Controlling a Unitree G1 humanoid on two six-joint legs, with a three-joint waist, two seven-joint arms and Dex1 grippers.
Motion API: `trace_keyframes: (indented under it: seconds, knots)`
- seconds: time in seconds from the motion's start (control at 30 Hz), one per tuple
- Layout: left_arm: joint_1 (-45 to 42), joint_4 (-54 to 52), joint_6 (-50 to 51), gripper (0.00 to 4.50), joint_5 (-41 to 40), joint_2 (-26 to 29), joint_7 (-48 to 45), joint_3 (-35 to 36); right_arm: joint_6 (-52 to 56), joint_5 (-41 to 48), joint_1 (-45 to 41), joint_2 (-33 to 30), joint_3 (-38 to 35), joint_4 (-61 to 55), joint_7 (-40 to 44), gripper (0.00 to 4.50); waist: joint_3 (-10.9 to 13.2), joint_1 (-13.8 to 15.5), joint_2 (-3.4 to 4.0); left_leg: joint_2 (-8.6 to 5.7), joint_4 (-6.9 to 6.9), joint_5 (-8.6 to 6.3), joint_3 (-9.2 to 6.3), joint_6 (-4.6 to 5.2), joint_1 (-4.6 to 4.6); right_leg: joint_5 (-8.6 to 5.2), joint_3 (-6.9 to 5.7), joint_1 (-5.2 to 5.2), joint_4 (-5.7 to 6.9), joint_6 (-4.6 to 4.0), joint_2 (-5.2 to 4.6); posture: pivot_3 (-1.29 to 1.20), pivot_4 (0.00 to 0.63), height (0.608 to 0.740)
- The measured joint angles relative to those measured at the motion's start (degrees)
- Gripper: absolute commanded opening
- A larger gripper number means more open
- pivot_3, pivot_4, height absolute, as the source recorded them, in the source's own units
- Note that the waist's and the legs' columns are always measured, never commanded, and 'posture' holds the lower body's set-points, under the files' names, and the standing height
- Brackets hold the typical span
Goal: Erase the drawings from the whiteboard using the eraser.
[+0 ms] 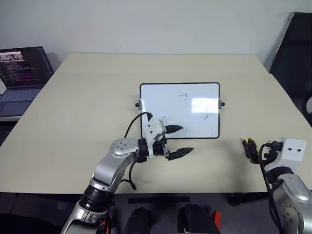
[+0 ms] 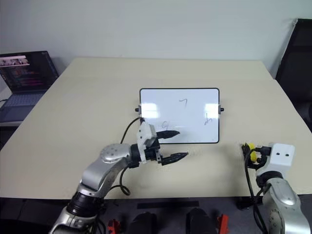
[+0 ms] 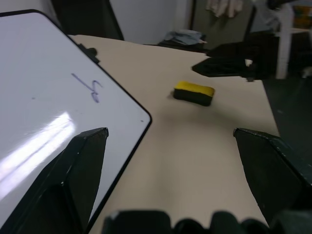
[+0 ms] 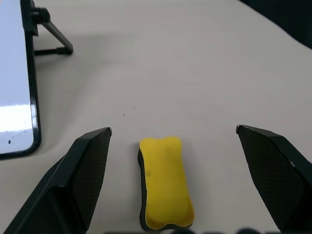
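Right wrist view shows the right claw (image 4: 173, 141) spread wide and empty, its fingers either side of the yellow eraser (image 4: 165, 183), which lies flat near the desk's (image 1: 87, 97) right front edge. The left claw (image 1: 179, 140), also open and empty, hovers at the whiteboard's (image 1: 195, 92) front edge. Drawings (image 1: 183, 96) remain. A laptop (image 1: 22, 73) stands off the desk's left side.

Glossy white whiteboard (image 1: 180, 110) with thin black frame, reflecting light, beside the left gripper (image 1: 178, 141). Matt, smooth beige table (image 1: 87, 112). Matt yellow eraser (image 4: 165, 183), dark base, between the right gripper's (image 4: 173, 178) black textured fingers (image 4: 80, 175). Arm shells: smooth silver-grey.
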Motion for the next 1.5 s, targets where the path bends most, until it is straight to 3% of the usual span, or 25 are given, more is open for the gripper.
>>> trace_keyframes:
  seconds: [0.53, 1.47, 1.5]
  knots:
    - [-1.19, 4.48, -4.99, 4.5, 2.74, -0.29, -2.18, -1.54, 5.84, 1.45, -5.25, -2.08, 0.96, 4.74, 0.93, 4.49, 0.0, -0.08, 0.0, 0.04, 0.0, 0.0, -0.01, 0.0, -0.02, 0.01, 0.09, 0.0, -0.02, 0.01, 0.12, 0.0, 0.15, 0.74]
    - [-0.25, 4.72, -6.21, 4.5, 3.54, -0.74, -0.41, -1.53, 6.33, 1.51, -6.37, -2.34, 1.5, 10.01, 0.86, 4.49, 0.0, -0.03, 0.01, 0.05, 0.0, 0.0, -0.03, 0.0, -0.02, 0.01, 0.09, 0.0, -0.01, 0.01, 0.15, 0.0, 0.15, 0.74]
    - [-0.25, 4.84, -6.25, 4.5, 3.54, -0.75, -0.41, -1.53, 6.33, 1.54, -6.48, -2.28, 1.29, 10.14, 0.81, 4.32, 0.0, -0.04, 0.0, 0.05, 0.0, 0.0, -0.02, 0.0, -0.02, 0.01, 0.09, 0.0, -0.01, 0.01, 0.15, 0.0, 0.15, 0.74]
